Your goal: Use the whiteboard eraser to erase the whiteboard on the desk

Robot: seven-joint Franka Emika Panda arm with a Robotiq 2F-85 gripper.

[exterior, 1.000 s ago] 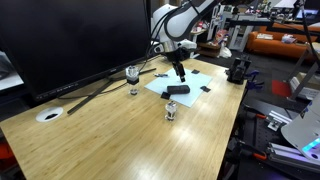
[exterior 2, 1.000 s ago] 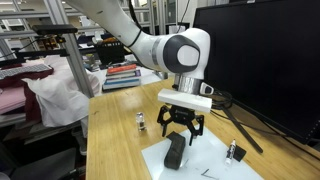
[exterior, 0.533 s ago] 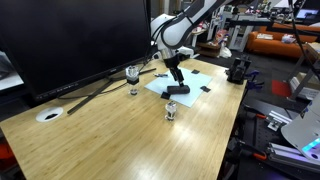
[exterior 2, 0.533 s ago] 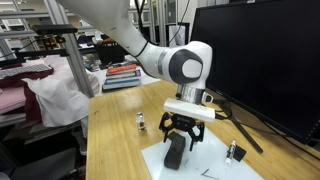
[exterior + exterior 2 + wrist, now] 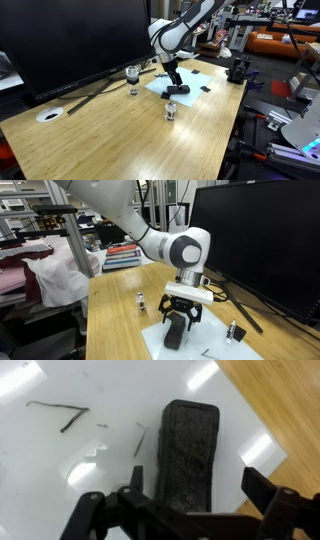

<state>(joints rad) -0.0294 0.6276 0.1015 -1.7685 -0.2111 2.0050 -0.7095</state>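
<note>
The whiteboard eraser [image 5: 187,452] is a dark oblong block lying flat on the whiteboard [image 5: 60,470], a pale sheet on the wooden desk [image 5: 120,135]. It also shows in both exterior views [image 5: 175,91] [image 5: 176,334]. My gripper [image 5: 197,482] is open, straddling the eraser's near end with a finger on each side, not touching it. In both exterior views the gripper [image 5: 173,84] [image 5: 178,319] hangs just above the eraser. Dark pen marks [image 5: 60,412] remain on the whiteboard.
A big black monitor [image 5: 70,35] stands behind the whiteboard, its stand leg running across the desk. A small glass item [image 5: 171,111] stands near the sheet, another [image 5: 132,74] by the monitor. A white disc [image 5: 49,114] sits in the desk. A whiteboard marker [image 5: 234,332] lies on the sheet.
The gripper has lowered toward the eraser and now sits around its end. The eraser has not moved.
</note>
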